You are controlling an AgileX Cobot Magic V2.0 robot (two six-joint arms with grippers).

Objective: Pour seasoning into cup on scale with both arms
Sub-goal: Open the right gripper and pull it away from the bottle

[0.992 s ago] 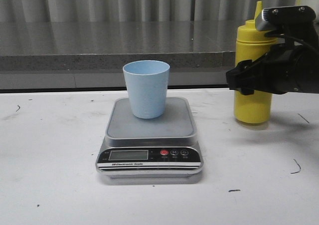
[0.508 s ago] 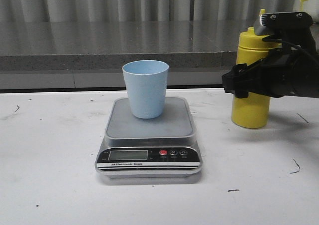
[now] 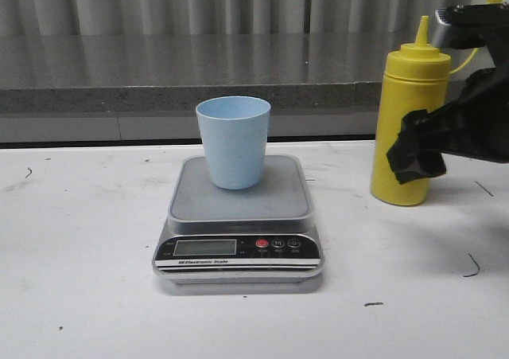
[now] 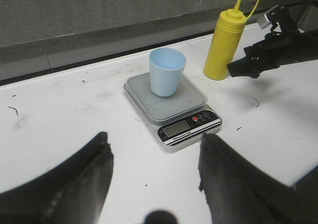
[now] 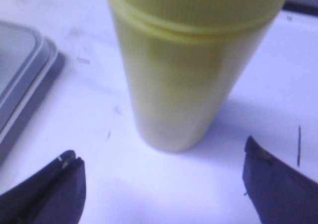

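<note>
The pale blue cup (image 3: 233, 140) stands upright on the grey scale (image 3: 238, 212) in the middle of the table. To its right the yellow seasoning bottle (image 3: 407, 128) stands on the table, its cap off and hanging by the strap. My right gripper (image 3: 415, 158) is open, just in front of and to the right of the bottle. In the right wrist view the bottle (image 5: 184, 70) stands beyond the tips of the open right gripper (image 5: 164, 184), not between them. The left gripper (image 4: 154, 169) is open and empty, well back from the scale (image 4: 171, 107) and cup (image 4: 167, 78).
A dark stone ledge (image 3: 159, 72) runs along the back of the white table (image 3: 79, 255), with a curtain behind it. A corner of the scale (image 5: 22, 80) lies beside the bottle in the right wrist view. Small dark marks dot the tabletop.
The right gripper, which was round the bottle's body, has opened and drawn back to the right. The bottle now stands free on the table. Cup and scale have not moved.
</note>
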